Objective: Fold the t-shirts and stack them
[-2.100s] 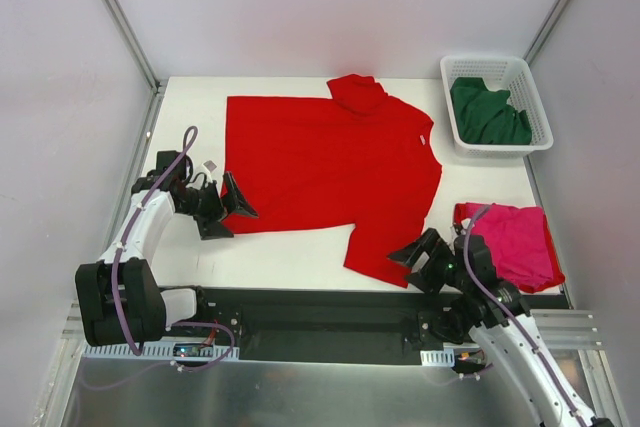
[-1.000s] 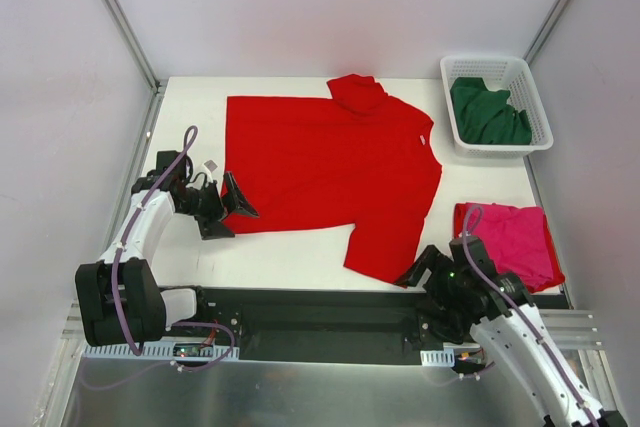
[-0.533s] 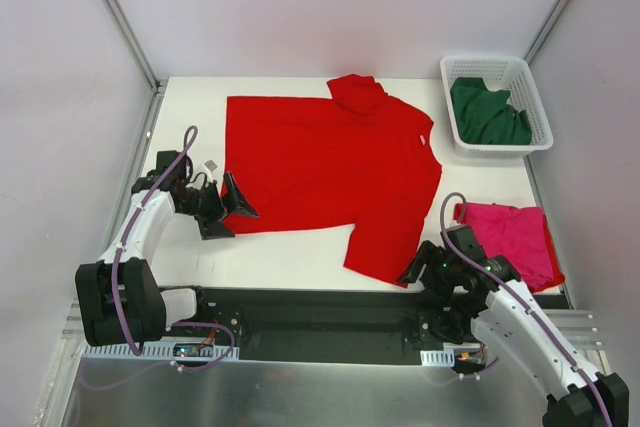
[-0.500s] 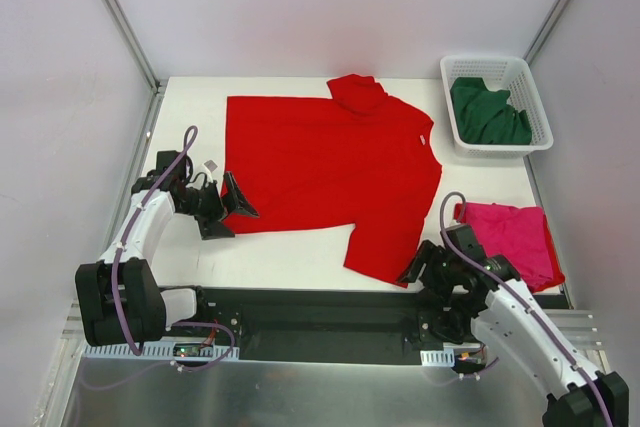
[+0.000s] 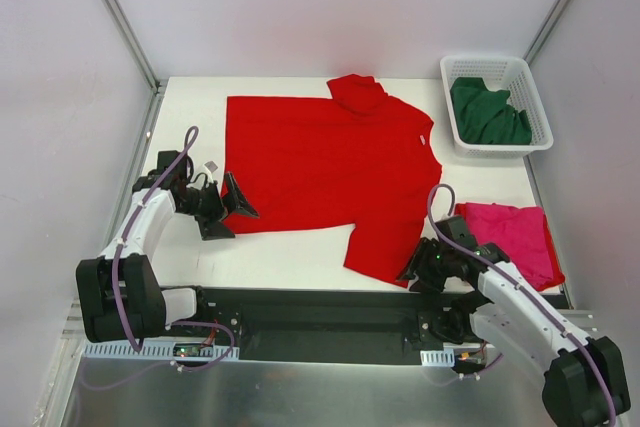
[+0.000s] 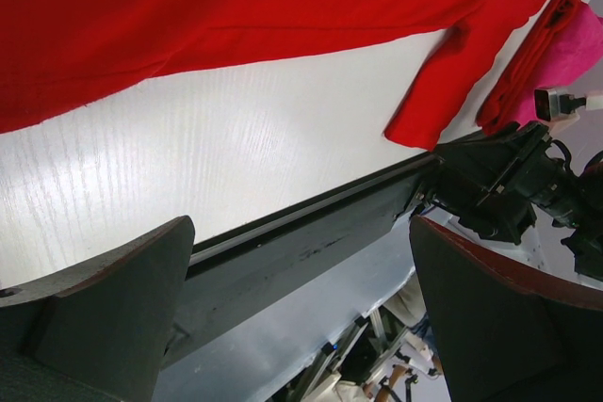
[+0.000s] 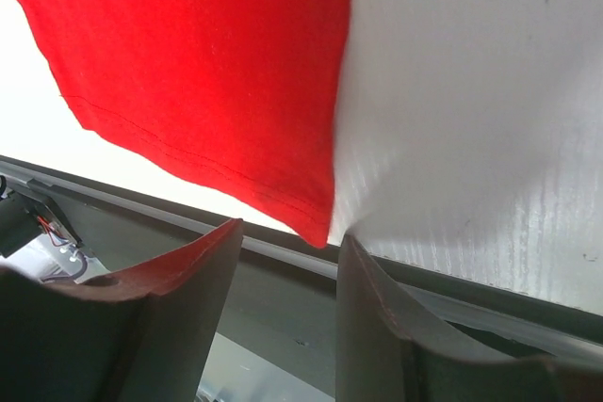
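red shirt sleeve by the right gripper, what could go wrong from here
1. Only the tip of the near sleeve of the red shirt lies between the fingers of the right gripper, so a pinch may miss or slip.
2. That tip lies at the near edge of the table; the fingers could catch there.
3. The left gripper is open beside the hem, so a one-sided lift may bunch the shirt.

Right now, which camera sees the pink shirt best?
The top camera: almost all of the pink shirt shows, folded. The left wrist view catches only an edge; the right wrist view shows none.
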Robot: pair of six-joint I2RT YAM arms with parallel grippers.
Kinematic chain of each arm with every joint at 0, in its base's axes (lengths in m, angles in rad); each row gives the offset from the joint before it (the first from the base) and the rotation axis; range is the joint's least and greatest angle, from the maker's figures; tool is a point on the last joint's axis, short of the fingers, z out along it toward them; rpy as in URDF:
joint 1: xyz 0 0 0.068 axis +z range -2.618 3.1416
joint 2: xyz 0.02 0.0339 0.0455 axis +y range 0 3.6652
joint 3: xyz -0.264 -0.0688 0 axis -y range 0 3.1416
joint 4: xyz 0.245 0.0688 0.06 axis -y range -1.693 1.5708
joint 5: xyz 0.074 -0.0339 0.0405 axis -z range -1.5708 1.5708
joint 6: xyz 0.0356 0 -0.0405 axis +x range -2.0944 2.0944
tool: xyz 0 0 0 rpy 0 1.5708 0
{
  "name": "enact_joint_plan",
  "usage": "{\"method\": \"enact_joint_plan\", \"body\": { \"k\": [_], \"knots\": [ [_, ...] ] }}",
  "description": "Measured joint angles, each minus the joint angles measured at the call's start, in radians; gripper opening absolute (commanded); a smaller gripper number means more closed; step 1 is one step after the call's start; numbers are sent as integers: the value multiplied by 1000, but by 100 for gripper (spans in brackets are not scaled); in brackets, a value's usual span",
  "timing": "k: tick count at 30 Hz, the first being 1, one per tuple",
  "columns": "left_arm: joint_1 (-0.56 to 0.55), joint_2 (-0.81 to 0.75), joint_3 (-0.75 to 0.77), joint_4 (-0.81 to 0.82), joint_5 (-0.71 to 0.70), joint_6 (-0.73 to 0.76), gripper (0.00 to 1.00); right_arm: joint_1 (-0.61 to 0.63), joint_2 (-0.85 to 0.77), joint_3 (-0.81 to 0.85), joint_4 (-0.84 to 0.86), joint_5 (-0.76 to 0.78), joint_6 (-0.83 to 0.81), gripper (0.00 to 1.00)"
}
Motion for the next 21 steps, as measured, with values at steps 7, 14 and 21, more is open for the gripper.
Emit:
{"method": "enact_joint_plan", "body": {
  "k": [7,14,21],
  "knots": [
    [0,6,0,2,0,0,99,0,40,6,19,-9,-19,39],
    [0,8,0,6,0,0,99,0,68,9,34,-20,-36,38],
    [0,10,0,17,0,0,99,0,98,24,29,-18,-59,33]
  ]
}}
